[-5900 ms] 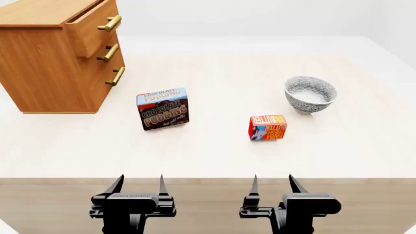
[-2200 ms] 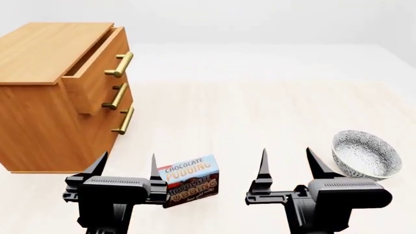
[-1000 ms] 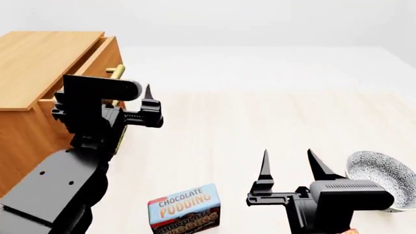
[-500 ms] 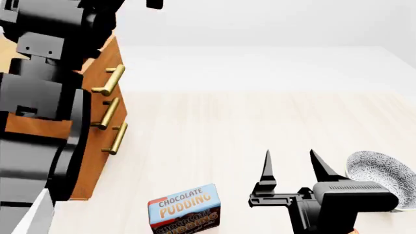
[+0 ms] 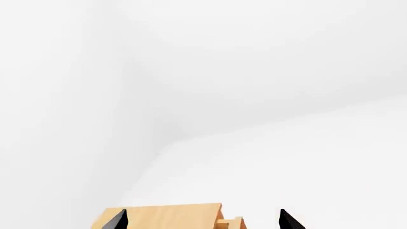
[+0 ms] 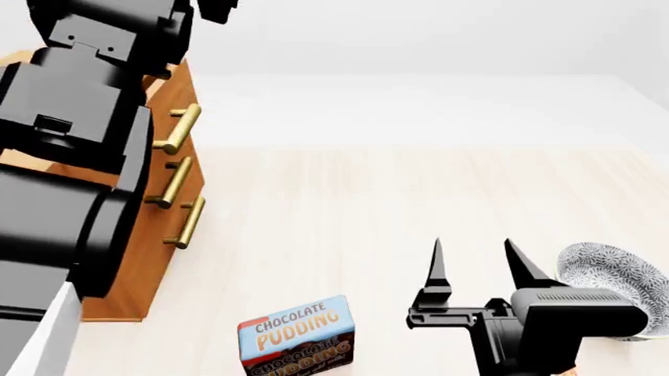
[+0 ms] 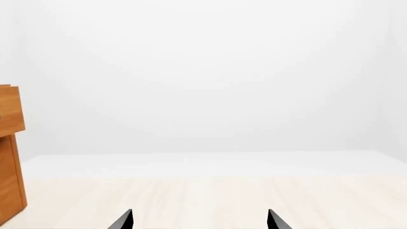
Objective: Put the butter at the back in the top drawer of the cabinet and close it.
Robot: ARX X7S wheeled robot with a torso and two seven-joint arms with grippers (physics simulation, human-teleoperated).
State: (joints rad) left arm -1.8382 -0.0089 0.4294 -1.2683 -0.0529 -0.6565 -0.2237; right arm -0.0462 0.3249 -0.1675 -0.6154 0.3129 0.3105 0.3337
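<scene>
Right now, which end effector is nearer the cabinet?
Left. The left end effector is raised above the cabinet, its open tips framing the wooden top. The right end effector hangs open over the table near the bowl.

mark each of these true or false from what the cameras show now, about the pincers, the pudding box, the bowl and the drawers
1. The right pincer is open and holds nothing. True.
2. The pudding box sits inside the top drawer. False: it stands on the table, in front of the cabinet.
3. The bowl is beside the right pincer, on the side away from the cabinet. True.
4. The left pincer is shut on the butter. False: its tips stand apart with nothing between them, above the cabinet top.
5. The cabinet has round knobs. False: three brass bar handles show on its front.
6. The left arm hides much of the cabinet in the head view. True.
</scene>
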